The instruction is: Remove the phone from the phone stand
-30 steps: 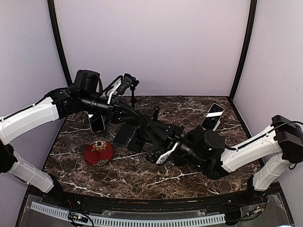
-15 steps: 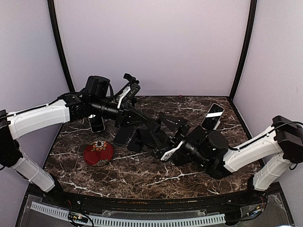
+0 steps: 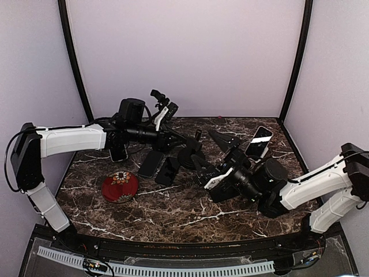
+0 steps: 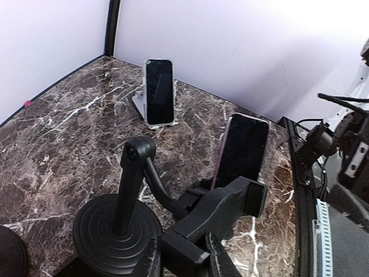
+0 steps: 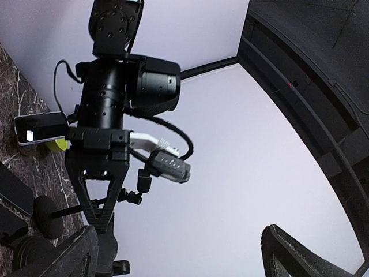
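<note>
The black phone stand (image 4: 118,228) has a round ribbed base, a bent post and a clamp (image 4: 216,210). My left gripper (image 4: 184,258) is shut on the clamp's lower end; from above it (image 3: 181,151) sits over the stand (image 3: 185,158) at mid-table. A dark phone (image 4: 242,151) with a pinkish edge stands upright just behind the clamp. The clamp hides its foot, so I cannot tell whether it rests in the clamp. My right gripper (image 3: 209,153) is just right of the stand and tilted upward. It stands wide open (image 5: 181,234) with nothing between its fingers.
Another phone leans on a grey stand (image 3: 259,142) (image 4: 158,92) at the back right. A third phone (image 3: 118,151) (image 5: 39,128) stands at the left. Two dark phones (image 3: 151,164) lie flat beside the stand. A red round tin (image 3: 120,186) sits front left. Walls close three sides.
My left arm has stretched further right with the stand. My right gripper has drawn back to the right, tilted up and gone from nearly shut to wide open.
</note>
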{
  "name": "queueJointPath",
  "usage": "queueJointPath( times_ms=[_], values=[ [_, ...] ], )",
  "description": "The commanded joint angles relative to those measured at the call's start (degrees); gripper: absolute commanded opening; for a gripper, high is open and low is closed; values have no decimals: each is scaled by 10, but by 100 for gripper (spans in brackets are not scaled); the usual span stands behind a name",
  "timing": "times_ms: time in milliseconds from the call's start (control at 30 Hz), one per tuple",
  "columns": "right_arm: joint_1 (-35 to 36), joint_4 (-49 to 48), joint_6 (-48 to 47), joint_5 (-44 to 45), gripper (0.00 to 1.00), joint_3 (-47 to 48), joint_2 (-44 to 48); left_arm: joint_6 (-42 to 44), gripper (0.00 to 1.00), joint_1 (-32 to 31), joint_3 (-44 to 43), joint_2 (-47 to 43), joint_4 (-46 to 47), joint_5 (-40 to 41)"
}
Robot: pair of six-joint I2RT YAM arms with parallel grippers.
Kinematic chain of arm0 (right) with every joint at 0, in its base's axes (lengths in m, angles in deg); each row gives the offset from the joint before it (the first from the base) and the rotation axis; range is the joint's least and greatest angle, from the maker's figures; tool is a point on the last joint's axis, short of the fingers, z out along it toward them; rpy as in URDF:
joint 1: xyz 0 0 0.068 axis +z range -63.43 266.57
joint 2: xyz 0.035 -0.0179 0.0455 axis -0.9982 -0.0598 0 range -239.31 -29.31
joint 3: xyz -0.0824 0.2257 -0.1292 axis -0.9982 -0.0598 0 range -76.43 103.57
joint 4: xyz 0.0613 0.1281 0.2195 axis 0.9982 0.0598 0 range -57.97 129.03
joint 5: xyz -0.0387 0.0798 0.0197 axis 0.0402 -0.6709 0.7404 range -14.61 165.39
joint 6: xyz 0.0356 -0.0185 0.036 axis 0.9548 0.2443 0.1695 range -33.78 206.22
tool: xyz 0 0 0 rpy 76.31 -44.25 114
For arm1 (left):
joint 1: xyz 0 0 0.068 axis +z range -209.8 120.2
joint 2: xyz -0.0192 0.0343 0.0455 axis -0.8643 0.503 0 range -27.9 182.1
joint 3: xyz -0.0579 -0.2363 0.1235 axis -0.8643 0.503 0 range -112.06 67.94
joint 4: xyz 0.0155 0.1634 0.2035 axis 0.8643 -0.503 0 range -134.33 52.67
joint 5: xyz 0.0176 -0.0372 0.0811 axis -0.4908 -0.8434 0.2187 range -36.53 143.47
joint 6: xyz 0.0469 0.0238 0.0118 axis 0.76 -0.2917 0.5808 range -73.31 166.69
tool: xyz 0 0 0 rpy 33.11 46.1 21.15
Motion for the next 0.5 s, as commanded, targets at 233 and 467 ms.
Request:
queueJointPath(
  times_ms=[233, 467],
  values=[
    [2, -19, 23, 5, 100, -5, 33, -31, 0, 48, -75, 122, 192, 44],
    [2, -15, 26, 7, 100, -4, 44, -15, 0, 60, -98, 174, 213, 71]
  ],
)
